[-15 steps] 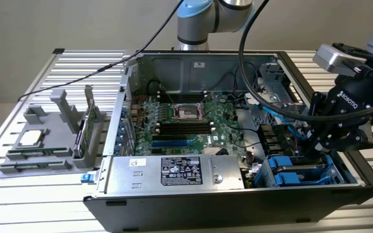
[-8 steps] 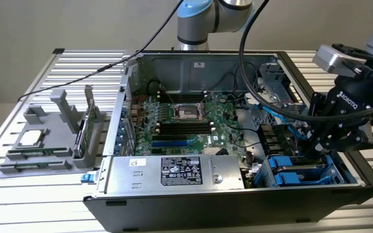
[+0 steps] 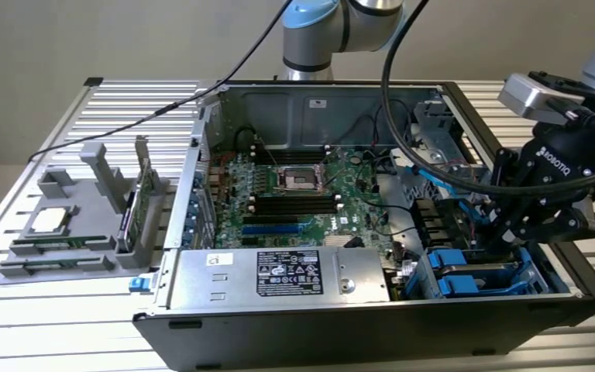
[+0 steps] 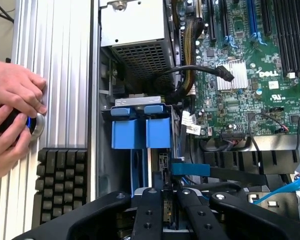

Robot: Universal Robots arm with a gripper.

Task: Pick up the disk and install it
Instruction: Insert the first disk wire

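1. The hand (image 3: 513, 242) reaches into the drive bay at the exterior view's right end of the open computer case (image 3: 380, 325), its fingers (image 4: 149, 212) drawn close together around the disk (image 4: 168, 212).
2. The disk stands on edge between the fingers, a narrow grey metal strip with bright blue plastic just beside it.
3. Blue drive carriers (image 4: 137, 127) sit just ahead in the bay.
4. The green motherboard (image 4: 250, 65) lies beyond.
5. A person's hands (image 4: 12, 115) hold a round knob on the bench (image 4: 55, 75).
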